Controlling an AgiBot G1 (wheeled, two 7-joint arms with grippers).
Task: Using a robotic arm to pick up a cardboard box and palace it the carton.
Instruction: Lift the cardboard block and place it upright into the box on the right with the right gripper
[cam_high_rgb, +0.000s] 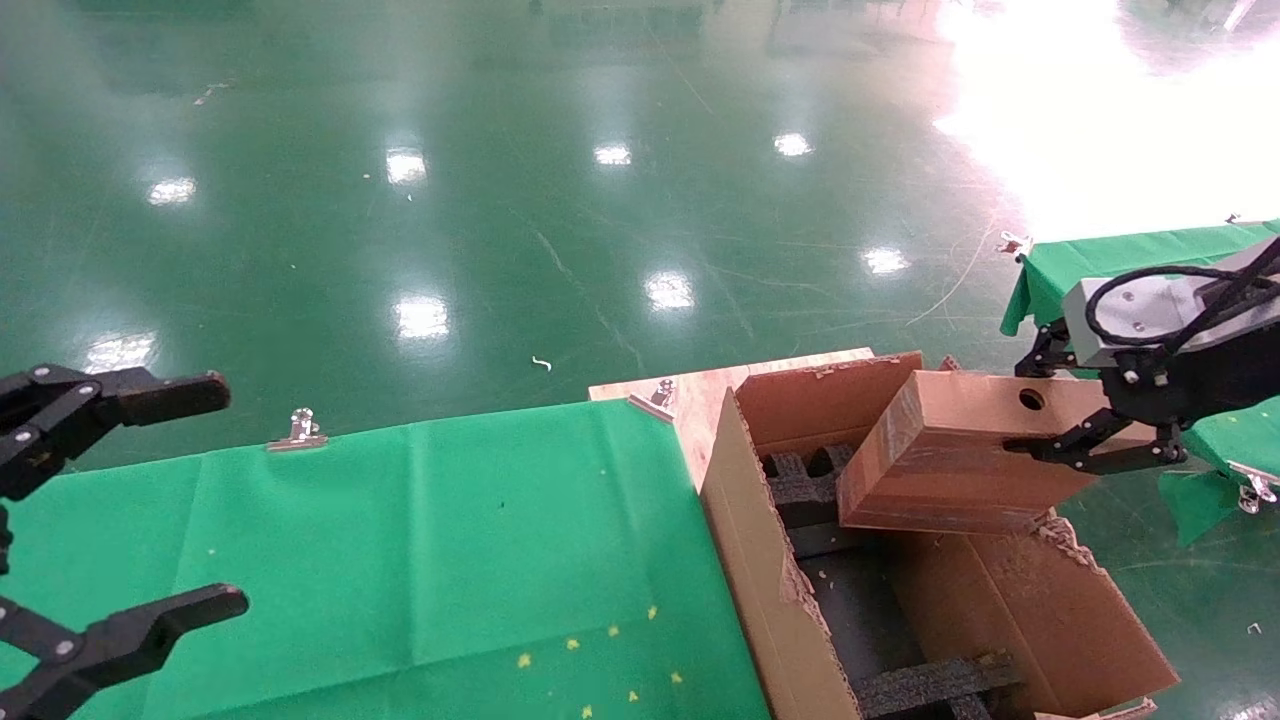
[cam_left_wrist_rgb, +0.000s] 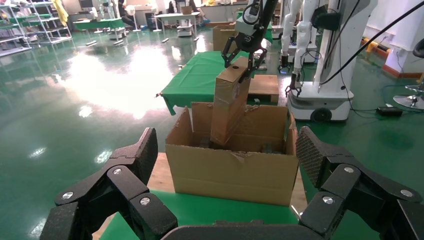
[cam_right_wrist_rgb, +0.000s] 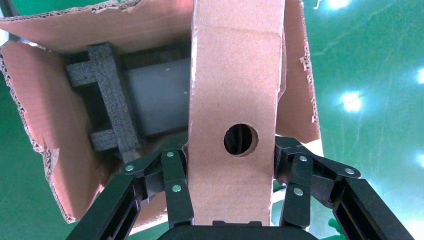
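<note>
The cardboard box, brown with a round hole, hangs tilted with its lower end dipping into the open carton. My right gripper is shut on its holed end. In the right wrist view the fingers press both sides of the box, above black foam inserts in the carton. The left wrist view shows the box standing in the far part of the carton. My left gripper is open and holds nothing, over the left end of the green table.
A green cloth table with metal clips lies left of the carton. A wooden board sits under the carton's far corner. Another green-covered table is at the right. Other robots stand beyond.
</note>
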